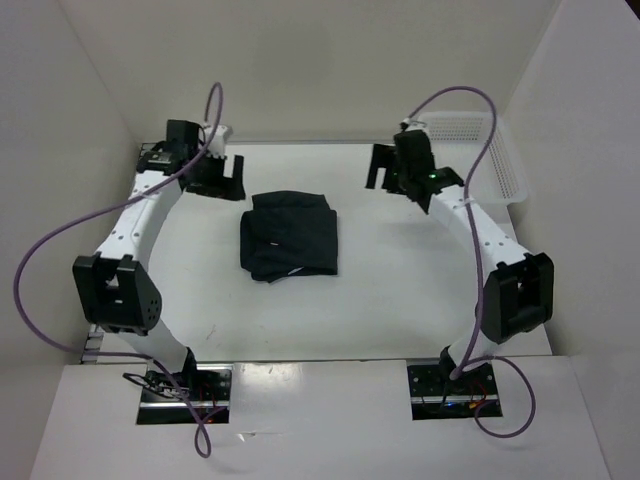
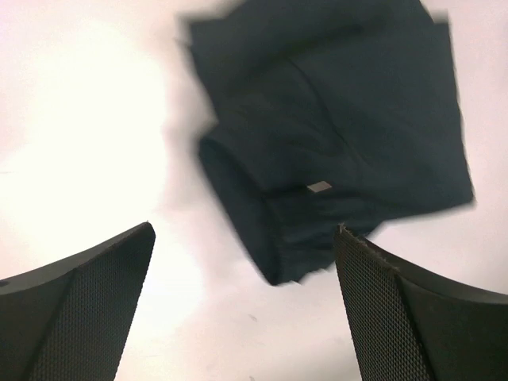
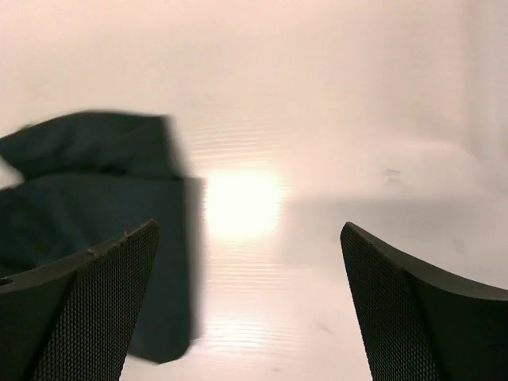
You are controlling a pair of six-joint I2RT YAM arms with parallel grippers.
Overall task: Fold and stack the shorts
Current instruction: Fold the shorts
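Table (image 1: 400, 290): the shorts (image 1: 290, 237) lie mid-surface, folded to a rough square. Left gripper (image 2: 244, 238) and right gripper (image 3: 250, 230) hover either side, both spread and empty. White tag (image 2: 319, 187) faces up. We judge the fold near done; next, draw both arms back.

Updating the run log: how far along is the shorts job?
Done: the shorts lie folded in a compact rectangle mid-table. In hand: nothing; left tool and right tool are both open, clear of the cloth. Left: stacking, though no second pair is in view.
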